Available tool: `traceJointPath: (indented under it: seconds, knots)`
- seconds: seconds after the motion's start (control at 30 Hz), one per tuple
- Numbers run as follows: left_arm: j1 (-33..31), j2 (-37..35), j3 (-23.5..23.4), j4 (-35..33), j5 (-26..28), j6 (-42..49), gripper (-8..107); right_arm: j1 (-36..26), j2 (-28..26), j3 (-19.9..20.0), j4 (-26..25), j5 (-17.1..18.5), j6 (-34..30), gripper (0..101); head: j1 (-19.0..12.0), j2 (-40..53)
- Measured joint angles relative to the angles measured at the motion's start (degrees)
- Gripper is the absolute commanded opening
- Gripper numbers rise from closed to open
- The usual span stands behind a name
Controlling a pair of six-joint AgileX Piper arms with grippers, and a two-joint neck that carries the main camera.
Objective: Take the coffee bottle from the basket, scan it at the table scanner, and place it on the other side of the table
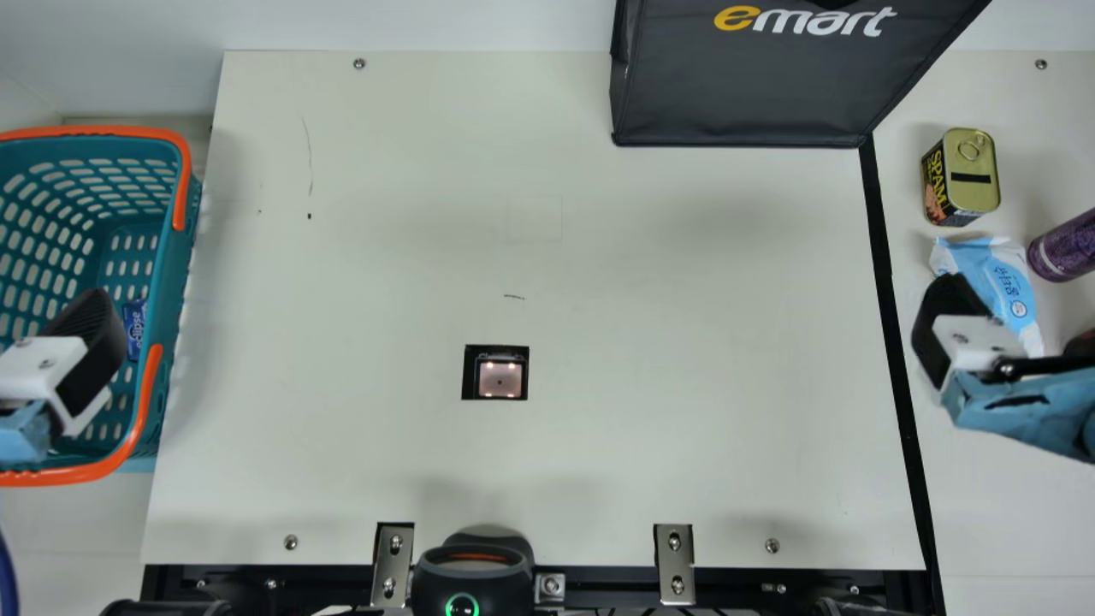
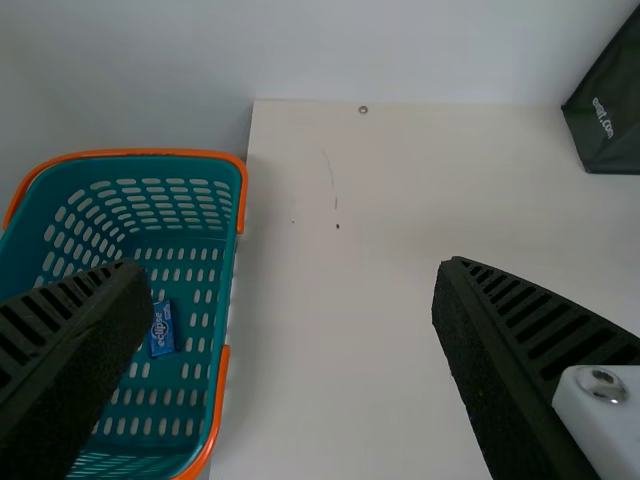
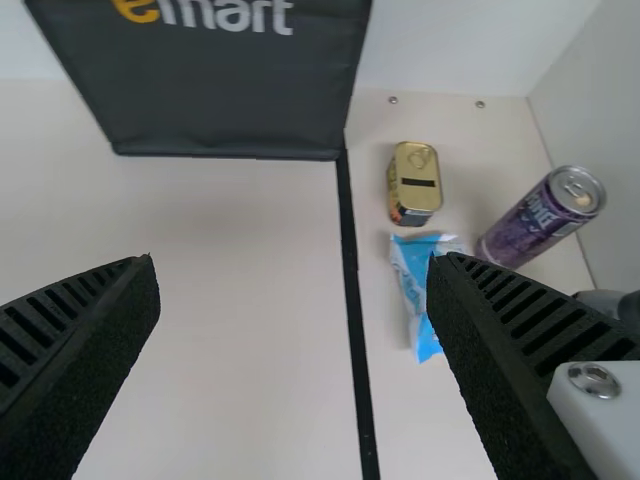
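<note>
Our left gripper (image 2: 293, 270) hung over the teal basket (image 1: 182, 274) at the left, its fingers spread wide with nothing between them. Our right gripper (image 3: 293, 265) hung at the right of the table (image 1: 684, 342), also wide open and holding nothing. Between them sat the scanner (image 1: 500, 378), uncovered and lit, set into the tabletop. In the basket we made out a small blue pack (image 1: 134, 329). We could not tell for certain where the coffee bottle was: a half-hidden dark item (image 3: 628, 308) with a grey end, near the purple can (image 3: 540, 218) beyond the black strip (image 1: 890, 291), might have been it. If so, we judged the placing done, and the next move called only for keeping both arms clear; if not, the pick was yet to begin, with the left gripper lowering into the basket.
</note>
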Motion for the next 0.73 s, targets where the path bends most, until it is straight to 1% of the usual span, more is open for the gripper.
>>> traceJointPath:
  seconds: [0.17, 0.23, 0.73]
  knots:
    - [0.00, 0.00, 0.00, 0.00, 0.00, 0.00, 90, 5.03, -1.85, -0.87, -0.87, 2.84, 2.85, 95, 0.00, 0.09]
    - [0.00, 0.00, 0.00, 0.00, 0.00, 0.00, 90, 6.20, -2.00, -0.86, -0.78, 3.75, 2.85, 95, 0.00, 0.00]
    - [0.00, 0.00, 0.00, 0.00, 0.00, 0.00, 90, 6.25, -2.10, -0.86, -0.84, 3.68, 2.85, 95, -0.09, 0.09]
